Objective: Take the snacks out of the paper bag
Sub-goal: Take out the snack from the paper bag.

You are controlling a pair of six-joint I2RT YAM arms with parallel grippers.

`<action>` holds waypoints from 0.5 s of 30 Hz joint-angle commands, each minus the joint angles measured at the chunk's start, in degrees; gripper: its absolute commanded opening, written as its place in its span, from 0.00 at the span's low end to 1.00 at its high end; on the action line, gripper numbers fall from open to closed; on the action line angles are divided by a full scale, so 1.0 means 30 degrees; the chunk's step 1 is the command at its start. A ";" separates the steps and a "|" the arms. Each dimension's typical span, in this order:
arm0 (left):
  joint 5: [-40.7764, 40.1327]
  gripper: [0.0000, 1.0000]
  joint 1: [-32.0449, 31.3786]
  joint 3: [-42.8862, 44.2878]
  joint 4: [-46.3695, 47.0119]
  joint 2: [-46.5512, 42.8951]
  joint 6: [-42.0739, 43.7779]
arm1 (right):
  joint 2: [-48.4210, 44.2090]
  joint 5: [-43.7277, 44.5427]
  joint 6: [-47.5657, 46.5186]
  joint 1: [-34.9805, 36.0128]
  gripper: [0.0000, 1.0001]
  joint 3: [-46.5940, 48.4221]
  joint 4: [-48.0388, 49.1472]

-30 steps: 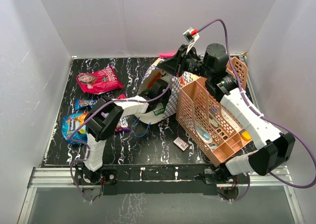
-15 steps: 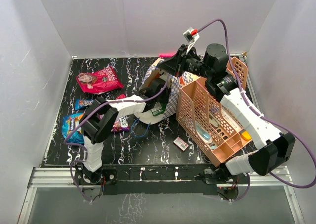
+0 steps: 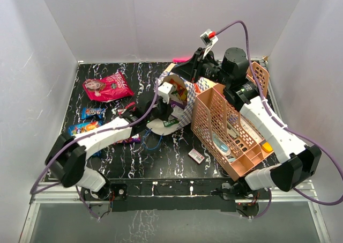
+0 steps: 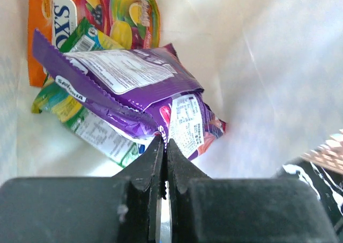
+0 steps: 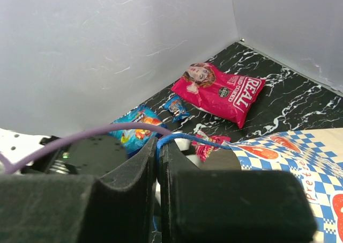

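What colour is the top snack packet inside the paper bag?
The packet is purple with a white label; clearest in the left wrist view.

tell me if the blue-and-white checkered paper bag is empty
Not empty: the left wrist view looks inside the paper bag, where a glossy purple packet, a green packet and an orange packet lie.

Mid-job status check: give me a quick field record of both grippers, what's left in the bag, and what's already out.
left gripper: shut, apparently pinching the purple packet inside the paper bag
right gripper: shut on the bag's blue cord handle
left in bag: purple packet, green packet, orange packet
out on table: pink-red bag, blue chip bag, small blue packet
peach rack: right of the bag
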 commanded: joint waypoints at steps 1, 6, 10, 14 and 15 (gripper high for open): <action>0.1630 0.00 -0.0115 -0.1809 0.0167 -0.3730 0.0622 | -0.1395 0.1020 -0.0261 0.0108 0.08 -0.0105 0.1774; 0.2427 0.00 -0.0143 -0.3459 -0.0884 -0.7776 0.1216 | -0.1756 0.1735 -0.0382 0.0114 0.08 -0.0641 0.2025; 0.2294 0.00 -0.0174 -0.3978 -0.2050 -1.0575 0.1592 | -0.1834 0.2015 -0.0376 0.0111 0.08 -0.0885 0.2143; -0.0094 0.00 -0.0203 -0.3486 -0.3661 -1.2898 0.1791 | -0.1767 0.2079 -0.0357 0.0119 0.08 -0.0959 0.2238; -0.0839 0.00 -0.0203 -0.3262 -0.4305 -1.3394 0.1918 | -0.1775 0.2101 -0.0365 0.0102 0.08 -0.0963 0.2282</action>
